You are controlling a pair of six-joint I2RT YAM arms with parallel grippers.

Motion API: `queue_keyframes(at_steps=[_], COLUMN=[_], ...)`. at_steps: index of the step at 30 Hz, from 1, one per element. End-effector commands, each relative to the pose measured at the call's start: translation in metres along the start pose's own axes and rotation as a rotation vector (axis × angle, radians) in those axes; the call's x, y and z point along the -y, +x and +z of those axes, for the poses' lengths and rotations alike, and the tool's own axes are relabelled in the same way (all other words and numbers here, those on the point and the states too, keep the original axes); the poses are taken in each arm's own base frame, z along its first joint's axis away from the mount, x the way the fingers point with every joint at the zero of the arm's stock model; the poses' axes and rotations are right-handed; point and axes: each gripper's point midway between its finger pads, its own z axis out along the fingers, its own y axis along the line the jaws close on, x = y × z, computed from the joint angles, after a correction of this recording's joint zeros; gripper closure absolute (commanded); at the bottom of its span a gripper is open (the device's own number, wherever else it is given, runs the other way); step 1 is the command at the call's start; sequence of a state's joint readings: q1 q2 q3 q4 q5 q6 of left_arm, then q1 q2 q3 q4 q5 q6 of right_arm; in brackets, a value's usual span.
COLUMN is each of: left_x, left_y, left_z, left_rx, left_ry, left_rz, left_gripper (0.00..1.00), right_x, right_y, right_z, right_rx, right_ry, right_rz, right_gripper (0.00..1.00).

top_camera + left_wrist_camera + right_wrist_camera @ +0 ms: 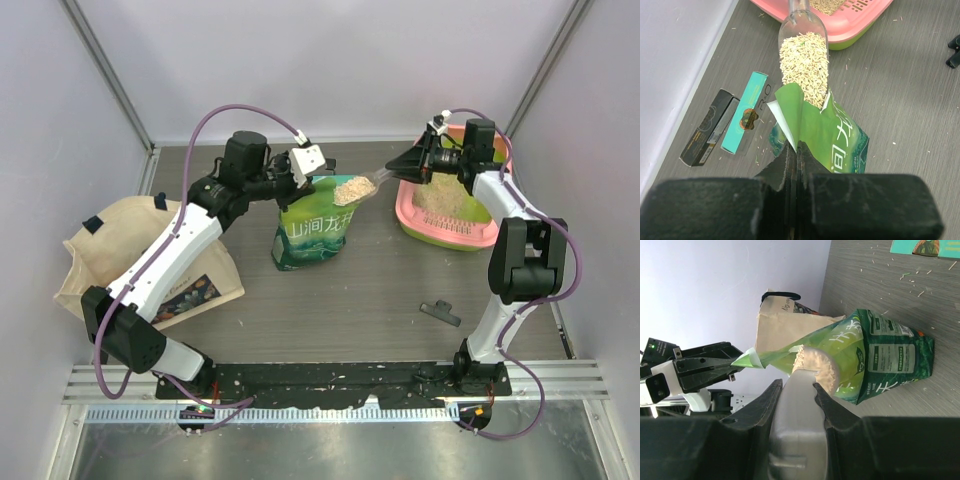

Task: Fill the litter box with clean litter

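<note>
At the folded top edge of the bag [835, 135], our left gripper [795, 150] is clenched flat on a flap of green film, jaws pressed together. Our right gripper [797, 385] grasps the handle of the scoop [797, 410], the jaws held apart by it.

The clear scoop's bowl hangs over the bag's open mouth, heaped with pale litter [804, 62]. Its handle runs back toward the litter box [405, 215].

The bag stands upright at mid-worktop, toward the far edge. White Chinese characters run across its front, but we cannot read them surely. White-bordered text panels on its back are too small to read.

The litter box sits in the worktop's [380, 290] far right corner, pink rim around a green basin, with more litter spread inside.

Two cartons lie by the far edge: a teal one [745, 120] showing the letters "RO", just beside a black one [707, 127] whose print is illegible. A beige tote [95, 250] sits at the left edge. Toward the near right lies a black clip [440, 311]. Stray grains dot the worktop.
</note>
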State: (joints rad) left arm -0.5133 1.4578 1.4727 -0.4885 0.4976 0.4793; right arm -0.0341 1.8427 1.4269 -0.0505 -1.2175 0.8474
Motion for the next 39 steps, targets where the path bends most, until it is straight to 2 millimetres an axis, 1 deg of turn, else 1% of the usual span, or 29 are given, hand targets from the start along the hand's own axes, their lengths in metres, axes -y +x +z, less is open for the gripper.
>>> queue_keyframes(at_steps=[1,2,3,4,5,6,22,31,39], left_x=[-0.017,-0.017,-0.017,-0.017,-0.017,-0.017,-0.017,-0.017,-0.017], left_y=[-0.047,-0.046,-0.046,-0.047,-0.046,-0.046,-0.042,-0.042,-0.040], left_z=[-0.018,-0.017,-0.017,-0.017,-0.017,-0.017,-0.018,-0.018,-0.016], left_rx=[0.132,0.130,0.130,0.130,0.128,0.127,0.108,0.108,0.103], left_ry=[-0.065,-0.066,-0.064,-0.066,-0.065,-0.064,-0.065,-0.069,-0.063], left_rz=[0.079,0.078,0.078,0.078,0.077,0.076,0.088,0.093,0.090], left_gripper=[1.00,1.00,1.00,1.00,1.00,1.00,1.00,1.00,1.00], right_x=[0.000,-0.007,-0.010,-0.008,-0.016,-0.017,-0.026,-0.030,-0.032], right_y=[-0.002,-0.006,-0.007,-0.003,-0.007,-0.006,-0.004,-0.009,-0.007], right_z=[-0.003,-0.002,-0.002,-0.002,-0.001,-0.001,-0.004,-0.012,-0.015], right_rx=[0.036,0.052,0.056,0.053,0.068,0.066,0.046,0.060,0.061], right_ry=[0.036,0.005,-0.016,-0.032,-0.070,-0.076,-0.103,-0.105,-0.106], right_rz=[-0.063,-0.050,-0.046,-0.022,-0.064,-0.031,-0.063,-0.071,-0.068], right_gripper=[0.99,0.99,0.99,0.99,0.99,0.99,0.99,0.99,0.99])
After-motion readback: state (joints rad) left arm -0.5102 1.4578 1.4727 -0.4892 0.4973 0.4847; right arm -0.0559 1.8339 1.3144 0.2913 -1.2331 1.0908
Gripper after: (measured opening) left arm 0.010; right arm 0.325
